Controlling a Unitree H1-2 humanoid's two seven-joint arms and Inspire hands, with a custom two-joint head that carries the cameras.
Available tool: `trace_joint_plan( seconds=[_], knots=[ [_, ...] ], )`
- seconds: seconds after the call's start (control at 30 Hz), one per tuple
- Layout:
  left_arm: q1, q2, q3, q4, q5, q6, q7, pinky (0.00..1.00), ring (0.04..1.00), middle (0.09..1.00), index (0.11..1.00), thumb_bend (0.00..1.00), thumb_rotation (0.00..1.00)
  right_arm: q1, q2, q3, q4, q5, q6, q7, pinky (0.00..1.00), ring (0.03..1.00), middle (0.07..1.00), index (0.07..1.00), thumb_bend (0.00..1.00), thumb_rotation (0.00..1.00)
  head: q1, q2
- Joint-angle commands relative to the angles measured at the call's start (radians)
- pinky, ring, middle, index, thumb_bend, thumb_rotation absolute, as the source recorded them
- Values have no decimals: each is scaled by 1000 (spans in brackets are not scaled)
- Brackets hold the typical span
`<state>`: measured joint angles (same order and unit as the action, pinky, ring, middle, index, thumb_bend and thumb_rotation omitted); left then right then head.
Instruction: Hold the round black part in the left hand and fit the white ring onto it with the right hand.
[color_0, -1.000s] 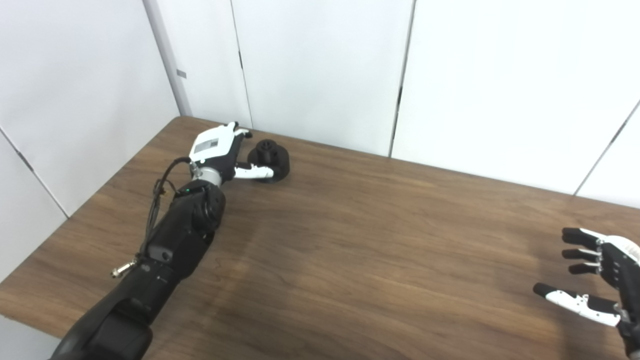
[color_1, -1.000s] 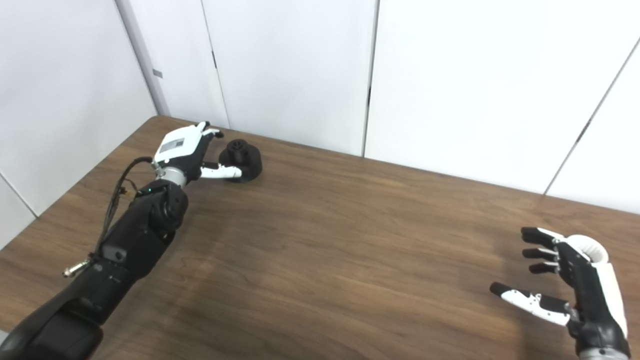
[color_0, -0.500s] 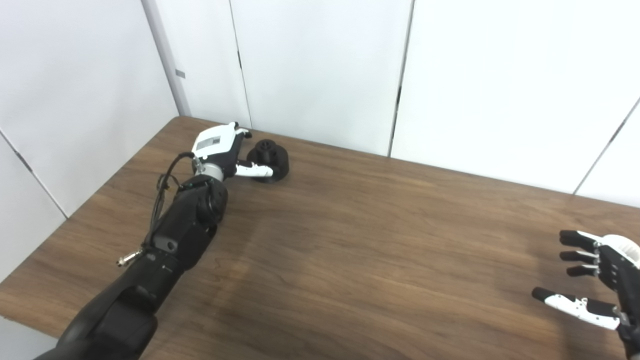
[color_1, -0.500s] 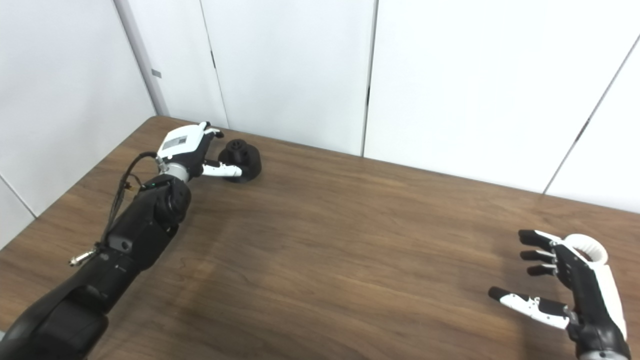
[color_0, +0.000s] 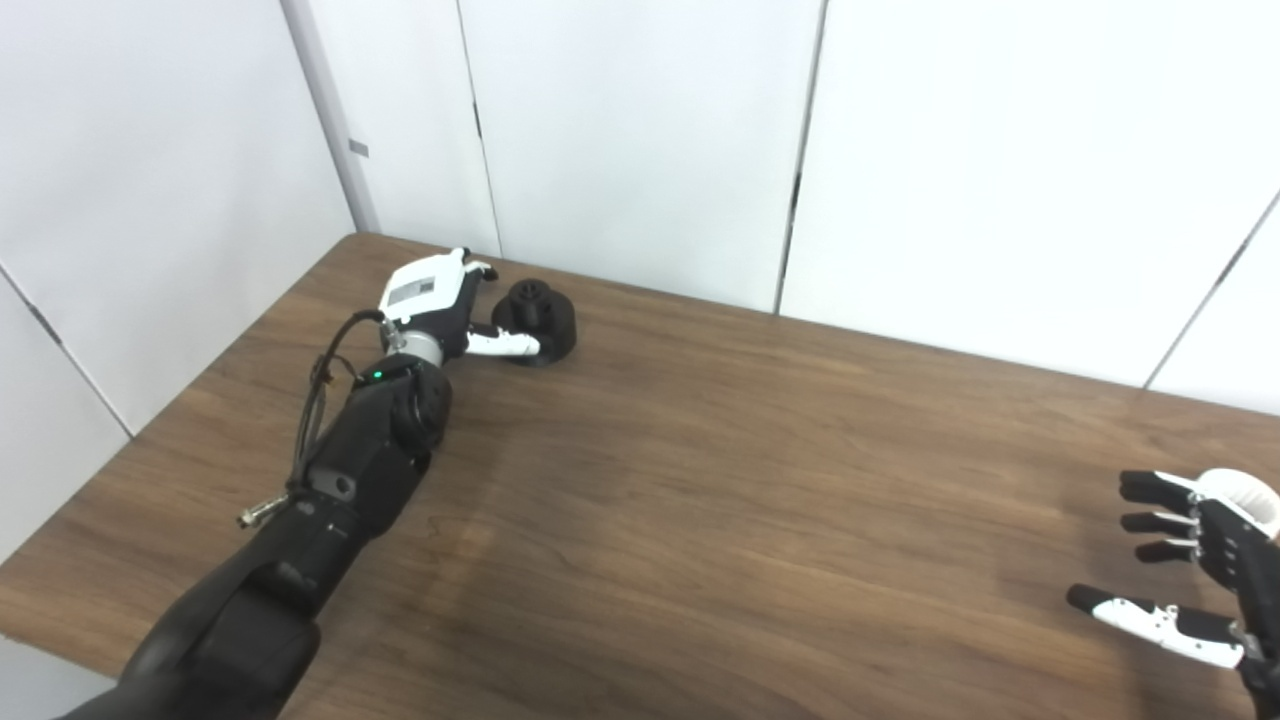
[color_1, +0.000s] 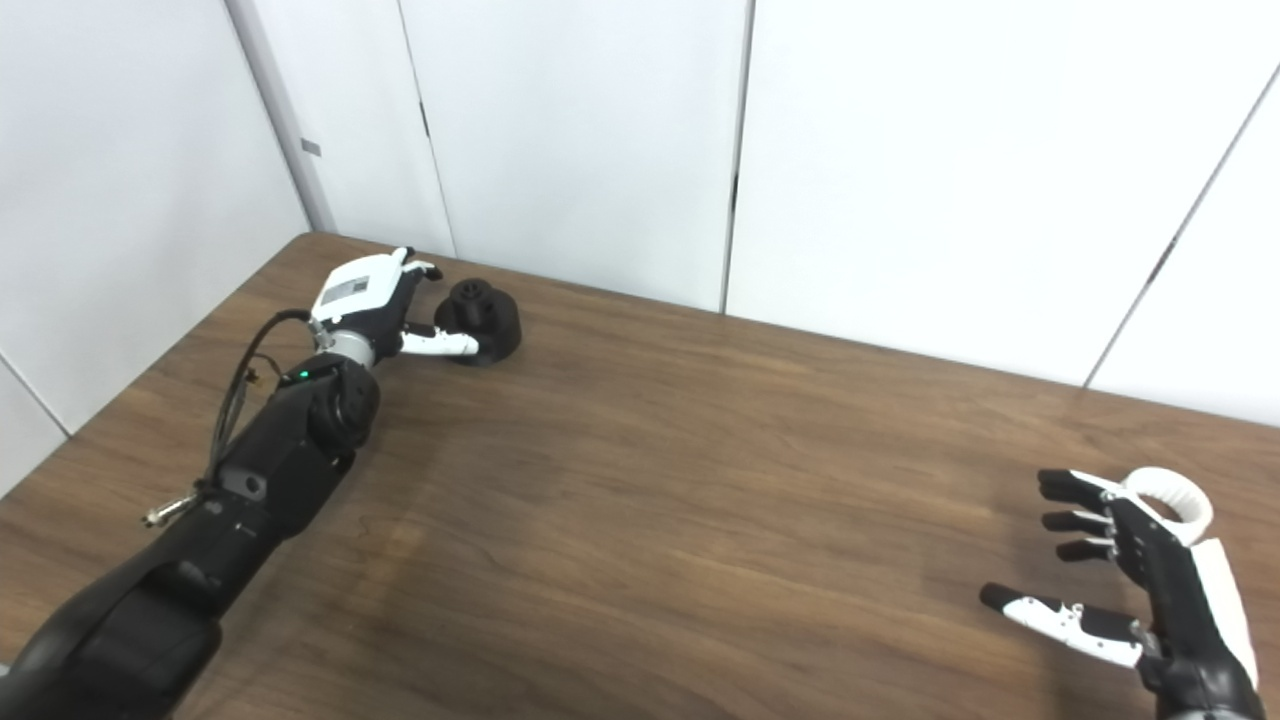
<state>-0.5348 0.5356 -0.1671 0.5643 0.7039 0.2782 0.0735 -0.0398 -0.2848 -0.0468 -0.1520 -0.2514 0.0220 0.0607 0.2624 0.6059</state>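
Far left: left hand (color_0: 440, 300) spread around black part (color_0: 540, 315); white ring (color_1: 1165, 495) behind splayed, empty right hand (color_1: 1140, 580).

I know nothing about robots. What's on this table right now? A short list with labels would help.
table: brown wood
black part: round, standing near the far left corner
left hand: at the black part, thumb along its near side; grip not clearly closed
white ring: near the right edge, behind the right hand
right hand: open, fingers spread, holding nothing
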Motion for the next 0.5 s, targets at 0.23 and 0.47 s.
trace_joint_plan(
  seconds=[0.23, 0.47],
  knots=[
    [-85, -6, -17, 35, -8, -16, 33, 1000, 1000, 1000, 847, 1000, 598, -11, -17, -22, -47, 10, -38, -14, 563, 676, 750, 726, 733, 46, -6, 6],
    [-95, -17, -26, 51, -29, -29, 26, 1000, 1000, 1000, 845, 1000, 577, -5, -14, -23, -67, -5, -18, -13, 555, 667, 750, 727, 729, 43, -13, 10]
  ],
)
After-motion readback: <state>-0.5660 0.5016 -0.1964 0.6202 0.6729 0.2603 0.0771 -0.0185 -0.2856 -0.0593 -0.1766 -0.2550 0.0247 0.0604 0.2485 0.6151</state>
